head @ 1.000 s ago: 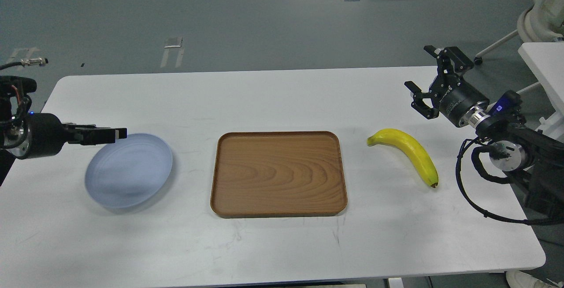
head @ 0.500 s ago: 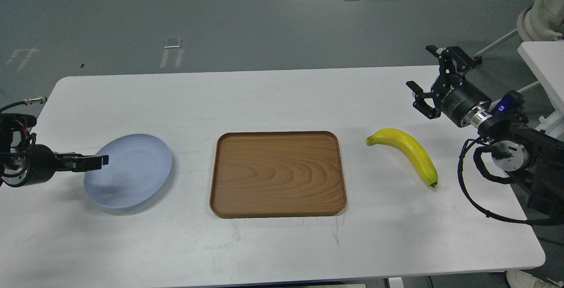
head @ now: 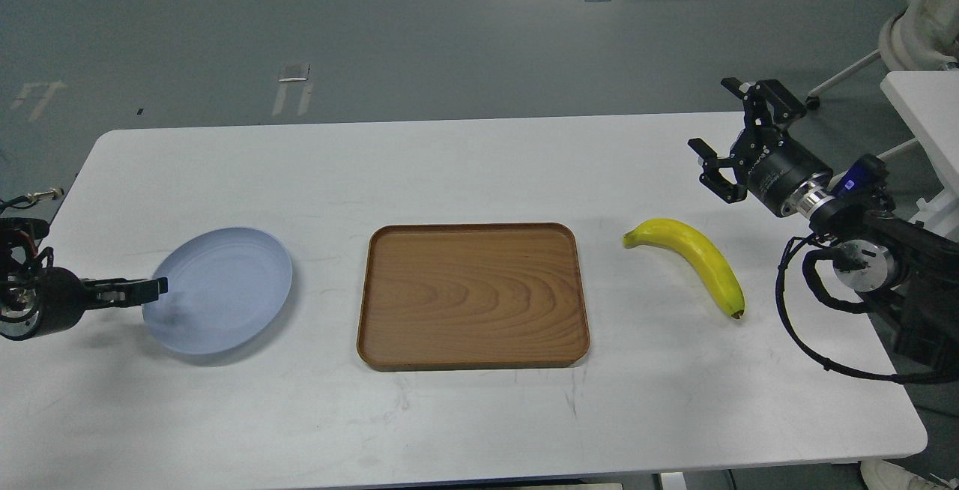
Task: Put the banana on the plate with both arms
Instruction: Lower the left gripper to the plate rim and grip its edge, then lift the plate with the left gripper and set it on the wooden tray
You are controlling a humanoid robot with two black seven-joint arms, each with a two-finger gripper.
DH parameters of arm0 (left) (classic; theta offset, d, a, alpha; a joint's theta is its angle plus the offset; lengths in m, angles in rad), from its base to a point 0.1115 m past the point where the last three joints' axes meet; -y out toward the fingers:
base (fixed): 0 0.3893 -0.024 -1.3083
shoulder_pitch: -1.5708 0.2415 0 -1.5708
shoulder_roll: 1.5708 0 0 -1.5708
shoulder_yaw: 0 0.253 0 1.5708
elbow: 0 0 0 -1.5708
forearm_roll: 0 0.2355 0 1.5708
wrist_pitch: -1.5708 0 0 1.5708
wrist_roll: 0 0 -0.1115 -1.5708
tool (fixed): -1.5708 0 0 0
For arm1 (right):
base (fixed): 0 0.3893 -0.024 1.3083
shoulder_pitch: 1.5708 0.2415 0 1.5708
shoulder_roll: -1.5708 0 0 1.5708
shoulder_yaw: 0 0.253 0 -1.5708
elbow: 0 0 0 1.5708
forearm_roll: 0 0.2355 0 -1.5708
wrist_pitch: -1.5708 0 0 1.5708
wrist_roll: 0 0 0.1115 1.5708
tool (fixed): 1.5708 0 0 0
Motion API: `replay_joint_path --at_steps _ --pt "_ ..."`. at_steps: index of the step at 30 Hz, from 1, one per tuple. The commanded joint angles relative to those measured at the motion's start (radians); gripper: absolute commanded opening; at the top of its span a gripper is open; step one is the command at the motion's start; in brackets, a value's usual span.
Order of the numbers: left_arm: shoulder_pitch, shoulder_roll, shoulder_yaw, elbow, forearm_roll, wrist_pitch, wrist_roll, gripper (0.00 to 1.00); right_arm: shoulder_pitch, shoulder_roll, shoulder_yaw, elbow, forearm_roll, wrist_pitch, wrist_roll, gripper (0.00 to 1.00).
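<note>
Banana (head: 693, 259) lies on the table, below the right gripper (head: 725, 134), whose jaws stand open. Left gripper (head: 146, 289) meets the plate (head: 225, 288) rim; jaw state cannot be told. Risk: plate could be nudged sideways.

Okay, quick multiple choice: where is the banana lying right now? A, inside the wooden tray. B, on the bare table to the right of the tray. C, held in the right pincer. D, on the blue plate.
B: the banana lies on the white table, right of the wooden tray, apart from the plate and below the open right pincer.
</note>
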Motion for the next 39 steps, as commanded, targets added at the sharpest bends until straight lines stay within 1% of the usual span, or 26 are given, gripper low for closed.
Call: replay_joint_path --at_steps 1,5,6,8,9,10,12,15,19,23,25,26,27,29,30,31,32,34,36,37,38,39 --pt "0.001 -0.002 0.015 0.000 -0.006 0.000 0.000 0.49 0.000 0.000 0.000 0.000 0.000 0.000 0.000 1.00" --pt "0.003 -0.019 0.018 -0.001 -0.006 0.000 0.000 0.48 0.000 0.000 0.000 0.000 0.000 0.000 0.000 1.00" --pt "0.003 -0.019 0.018 0.000 -0.006 0.000 0.000 0.45 0.000 0.000 0.000 0.000 0.000 0.000 0.000 1.00" --pt "0.001 -0.019 0.018 0.000 -0.006 0.000 0.000 0.31 0.000 0.000 0.000 0.000 0.000 0.000 0.000 1.00" --pt "0.001 -0.019 0.018 0.000 -0.006 0.000 0.000 0.10 0.000 0.000 0.000 0.000 0.000 0.000 0.000 1.00" --pt "0.000 -0.019 0.018 0.000 -0.006 0.000 0.000 0.00 0.000 0.000 0.000 0.000 0.000 0.000 0.000 1.00" --pt "-0.003 -0.019 0.018 0.000 -0.006 0.002 0.012 0.00 0.002 0.000 0.000 0.000 0.000 0.000 0.000 1.00" --pt "-0.006 -0.019 0.018 0.000 -0.006 0.002 0.016 0.00 0.002 0.000 0.000 0.000 0.000 0.000 0.000 1.00" --pt "-0.013 -0.018 0.018 0.000 -0.006 0.006 0.018 0.00 0.002 -0.001 0.000 0.000 0.000 0.000 0.000 1.00" --pt "-0.023 -0.018 0.015 -0.005 -0.006 0.029 0.015 0.00 0.002 -0.001 0.000 0.000 0.000 0.000 0.000 1.00" --pt "-0.057 -0.018 0.015 -0.017 -0.020 0.025 0.010 0.00 0.003 -0.003 0.002 0.000 0.000 0.000 0.000 1.00" --pt "-0.092 -0.018 0.017 -0.024 -0.034 0.018 0.007 0.00 0.003 -0.003 0.000 0.000 0.000 0.000 0.000 1.00" --pt "-0.130 -0.016 0.018 -0.040 -0.038 0.006 0.005 0.00 0.005 -0.004 0.002 0.000 0.000 0.000 0.000 1.00" --pt "-0.166 -0.014 0.018 -0.049 -0.037 -0.018 0.004 0.00 0.009 -0.006 0.000 0.002 0.000 0.000 0.000 1.00" --pt "-0.208 -0.016 0.017 -0.066 -0.032 -0.056 0.004 0.00 0.011 -0.008 0.000 0.000 0.000 0.000 0.000 1.00" --pt "-0.229 -0.016 0.017 -0.078 -0.032 -0.077 0.004 0.00 0.011 -0.008 0.000 0.000 0.000 0.000 0.000 1.00" --pt "-0.268 -0.016 0.018 -0.115 -0.032 -0.107 0.005 0.00 0.011 -0.008 0.000 0.000 0.000 0.000 0.000 1.00" --pt "-0.316 -0.018 0.018 -0.182 -0.028 -0.135 0.012 0.00 0.014 -0.009 0.000 0.000 0.000 0.000 0.000 1.00" --pt "-0.342 -0.021 0.018 -0.230 -0.025 -0.144 0.016 0.00 0.014 -0.012 0.000 0.000 0.000 0.000 0.000 1.00" --pt "-0.367 -0.034 0.023 -0.277 -0.022 -0.153 0.027 0.00 0.014 -0.012 0.000 0.000 0.000 0.000 0.000 1.00" --pt "-0.391 -0.063 0.035 -0.314 -0.017 -0.159 0.048 0.00 0.015 -0.012 0.000 -0.001 0.000 0.000 0.000 1.00" --pt "-0.402 -0.082 0.041 -0.330 -0.012 -0.163 0.061 0.00 0.015 -0.012 0.000 -0.001 0.000 0.000 0.000 1.00"
